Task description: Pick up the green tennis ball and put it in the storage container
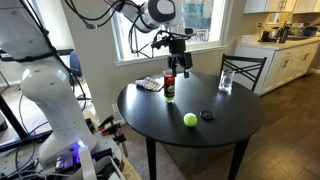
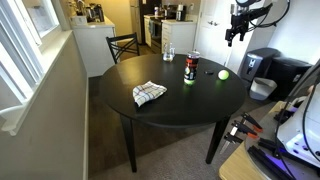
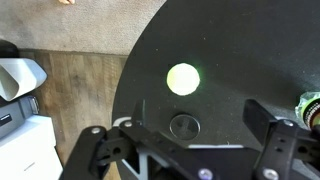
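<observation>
The green tennis ball (image 1: 190, 119) lies on the round black table (image 1: 155, 110), near its edge; it also shows in the other exterior view (image 2: 223, 74) and in the wrist view (image 3: 183, 79). The storage container (image 1: 169, 86), a dark tube with a red band, stands upright toward the table's middle (image 2: 190, 68); only its edge shows in the wrist view (image 3: 311, 108). My gripper (image 1: 179, 62) hangs open and empty high above the table (image 2: 237, 32). In the wrist view its fingers (image 3: 185, 135) spread wide, with the ball beyond them.
A small flat black round object (image 1: 206, 114) lies beside the ball (image 3: 184, 125). A clear glass (image 1: 226, 81) and a checked cloth (image 1: 149, 84) are on the table. A chair (image 1: 243, 68) stands at the far side. White appliances (image 3: 20, 80) sit on the floor.
</observation>
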Tool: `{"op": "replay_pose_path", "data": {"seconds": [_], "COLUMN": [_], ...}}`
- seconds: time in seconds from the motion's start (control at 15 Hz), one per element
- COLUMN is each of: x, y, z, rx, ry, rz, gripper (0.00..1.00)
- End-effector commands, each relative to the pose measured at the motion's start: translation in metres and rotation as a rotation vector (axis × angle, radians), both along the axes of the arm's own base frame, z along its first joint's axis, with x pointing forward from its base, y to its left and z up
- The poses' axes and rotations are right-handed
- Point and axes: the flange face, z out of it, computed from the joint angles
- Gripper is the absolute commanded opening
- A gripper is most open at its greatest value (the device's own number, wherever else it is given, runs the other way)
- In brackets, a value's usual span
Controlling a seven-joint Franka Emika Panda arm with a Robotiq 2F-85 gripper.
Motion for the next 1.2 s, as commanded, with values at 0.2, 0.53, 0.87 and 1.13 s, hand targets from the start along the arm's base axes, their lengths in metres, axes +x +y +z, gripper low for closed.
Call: {"op": "replay_pose_path", "data": {"seconds": [0.2, 0.53, 0.87, 1.13], "x": [0.003, 0.01, 0.021, 0.031], "y": [-0.002, -0.031, -0.059, -0.069], "z": [-0.01, -0.053, -0.105, -0.153], "rx": [0.004, 0.087, 0.096, 0.095], "ry": [-0.009, -0.011, -0.032, -0.002], "rz": [0.008, 0.015, 0.017, -0.028], "gripper": [1.0, 1.0, 1.0, 1.0]}}
